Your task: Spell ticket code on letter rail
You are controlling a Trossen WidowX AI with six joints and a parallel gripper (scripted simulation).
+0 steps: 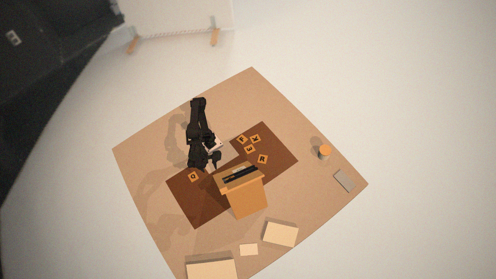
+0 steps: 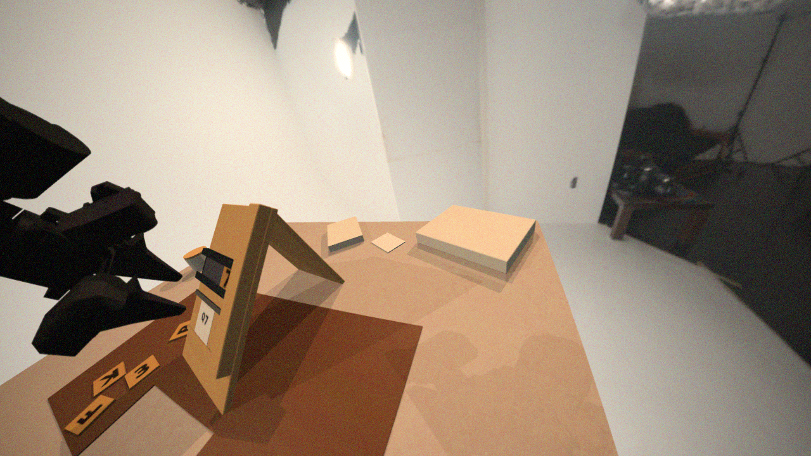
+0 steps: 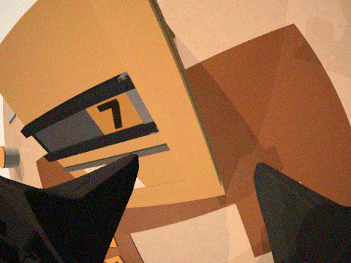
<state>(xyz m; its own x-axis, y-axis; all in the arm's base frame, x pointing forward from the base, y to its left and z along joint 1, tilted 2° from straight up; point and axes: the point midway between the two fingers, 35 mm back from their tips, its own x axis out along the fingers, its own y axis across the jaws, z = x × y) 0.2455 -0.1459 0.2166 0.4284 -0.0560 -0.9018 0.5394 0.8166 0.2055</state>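
Observation:
The orange board [image 1: 244, 199] [image 2: 232, 294] [image 3: 73, 29] leans on its stand on the brown mat [image 1: 277, 152] [image 2: 340, 363]. Its dark letter rail [image 1: 240, 174] [image 2: 214, 272] [image 3: 78, 107] holds one tile, the 7 [image 3: 115, 114]. The white ticket [image 2: 203, 322] below the rail reads Q7. My gripper [image 1: 209, 166] [image 2: 182, 292] [image 3: 198, 166] is open and empty, just in front of the board's face, below the rail. Tile Q [image 1: 193, 176] lies flat on the mat, left of the board. Tiles F [image 1: 241, 139] [image 2: 89, 413], K [image 1: 255, 138] [image 2: 108, 378], 3 [image 1: 249, 149] [image 2: 141, 371] and R [image 1: 262, 159] [image 2: 181, 330] lie to its right.
An orange-topped cylinder [image 1: 324, 151] [image 3: 7, 157] and a grey block [image 1: 343, 180] stand near the table's right edge. Three pale boxes [image 1: 280, 234] [image 1: 248, 248] [image 1: 210, 267] lie behind the board. The arm's white base plate [image 1: 216, 143] sits by the mat.

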